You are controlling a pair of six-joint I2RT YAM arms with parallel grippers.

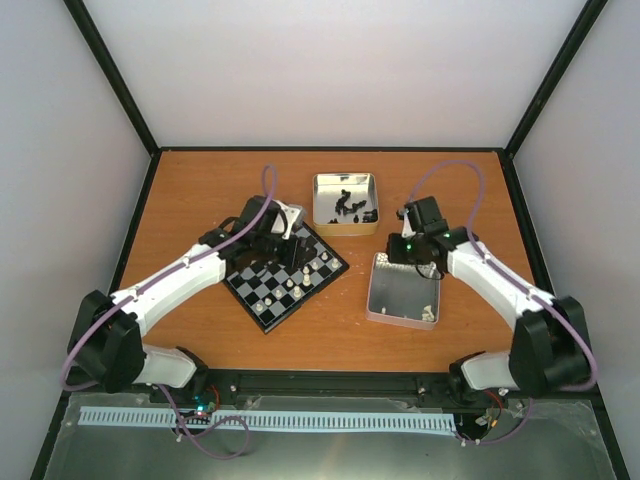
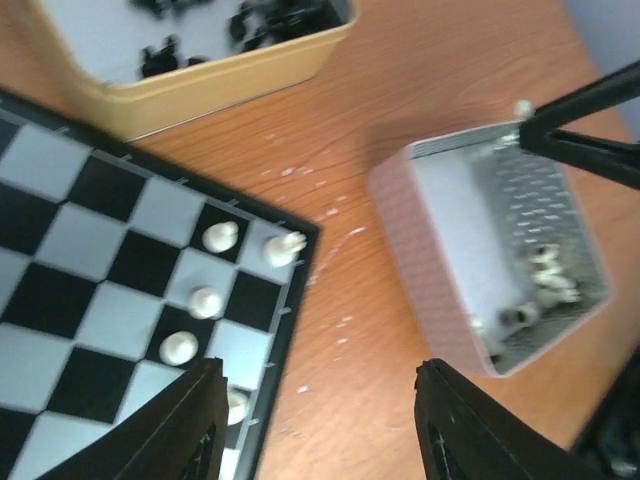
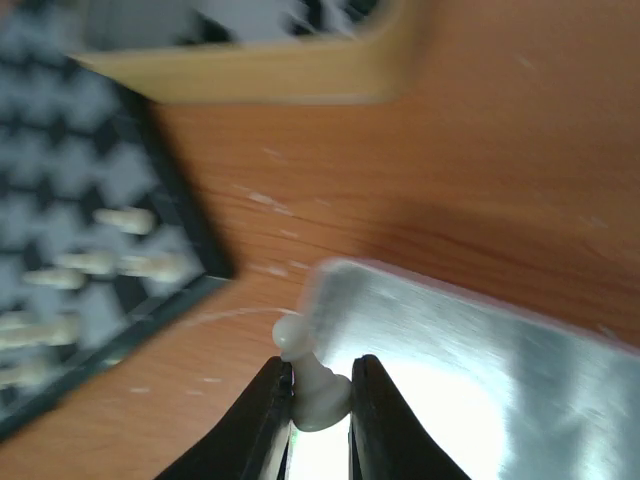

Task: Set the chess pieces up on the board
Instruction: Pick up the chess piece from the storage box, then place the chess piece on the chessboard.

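Observation:
The board (image 1: 262,292) lies left of centre, with cream-white chess pieces (image 2: 204,301) standing along its right edge. My left gripper (image 2: 315,400) hovers open over that edge and the bare wood beside it, holding nothing. My right gripper (image 3: 320,400) is shut on a white pawn (image 3: 318,385), held above the far-left corner of the silver tin (image 3: 480,380). In the left wrist view the same pawn (image 2: 522,108) shows at the tips of the right gripper's fingers (image 2: 580,120). More white pieces (image 2: 545,275) lie in the silver tin's corner.
A gold-rimmed tin (image 1: 346,203) holding black chessmen (image 1: 345,207) stands behind the board and the silver tin (image 1: 403,290). A strip of bare wood (image 2: 350,300) separates the board from the silver tin. Pale walls enclose the table.

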